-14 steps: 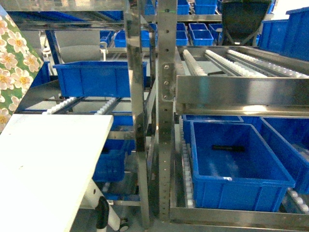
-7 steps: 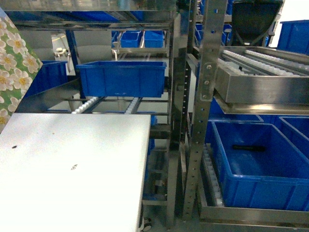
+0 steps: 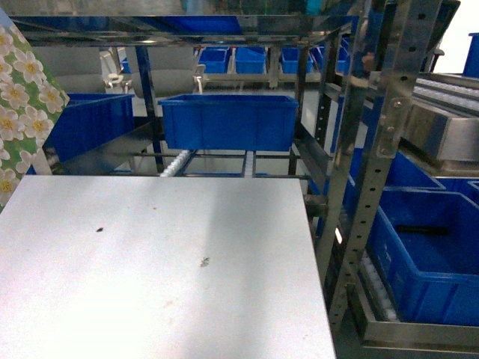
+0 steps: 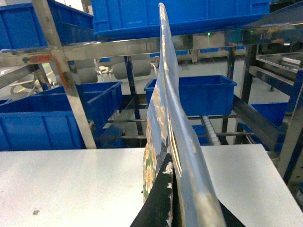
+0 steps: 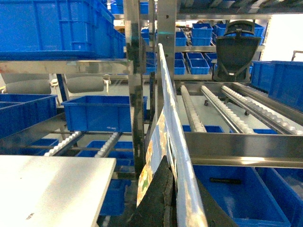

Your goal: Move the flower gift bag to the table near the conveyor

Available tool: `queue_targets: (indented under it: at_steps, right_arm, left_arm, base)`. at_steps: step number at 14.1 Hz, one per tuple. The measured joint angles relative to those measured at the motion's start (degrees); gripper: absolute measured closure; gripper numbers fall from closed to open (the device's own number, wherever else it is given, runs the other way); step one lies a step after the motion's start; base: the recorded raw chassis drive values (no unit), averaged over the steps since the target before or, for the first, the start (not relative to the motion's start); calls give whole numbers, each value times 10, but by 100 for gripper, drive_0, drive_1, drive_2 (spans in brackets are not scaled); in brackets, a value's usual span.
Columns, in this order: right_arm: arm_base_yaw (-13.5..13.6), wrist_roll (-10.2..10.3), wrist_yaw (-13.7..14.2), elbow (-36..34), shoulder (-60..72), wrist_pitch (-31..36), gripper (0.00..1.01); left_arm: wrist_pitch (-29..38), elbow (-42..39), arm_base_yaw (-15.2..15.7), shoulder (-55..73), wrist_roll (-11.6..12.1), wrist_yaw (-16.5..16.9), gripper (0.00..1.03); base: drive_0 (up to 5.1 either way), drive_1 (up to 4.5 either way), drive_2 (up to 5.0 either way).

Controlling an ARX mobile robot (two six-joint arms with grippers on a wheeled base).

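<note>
The flower gift bag [image 3: 22,112], white-and-yellow blossoms on green, shows at the far left edge of the head view, hanging above the table [image 3: 165,277]. In the left wrist view the bag [image 4: 165,94] stands edge-on over the pale grey table [image 4: 71,184], and my left gripper [image 4: 170,163] is shut on its lower edge between black fingers [image 4: 158,203]. The right wrist view also shows an edge-on flowered bag [image 5: 165,109] pinched in my right gripper [image 5: 166,163], right of the table [image 5: 47,184]. Conveyor rollers [image 3: 174,163] slope behind the table's far edge.
Steel rack uprights [image 3: 374,172] stand right of the table. A blue bin [image 3: 228,120] sits on the roller track behind it, another blue bin [image 3: 426,262] lies low on the right. More roller tracks [image 5: 227,109] and a bin holding a dark object [image 5: 227,182] appear in the right wrist view.
The head view has shifted left along the racking: the table now fills most of the frame, and the uprights and blue bins have slid rightward. The bag stays at the left edge.
</note>
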Motion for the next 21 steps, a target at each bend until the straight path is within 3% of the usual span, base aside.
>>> queue_targets:
  at_steps: [21]
  right_arm:
    - [0,0,0,0,1,-1,99]
  left_arm:
    - [0,0,0,0,0,0,101]
  base:
    - [-497,239,239]
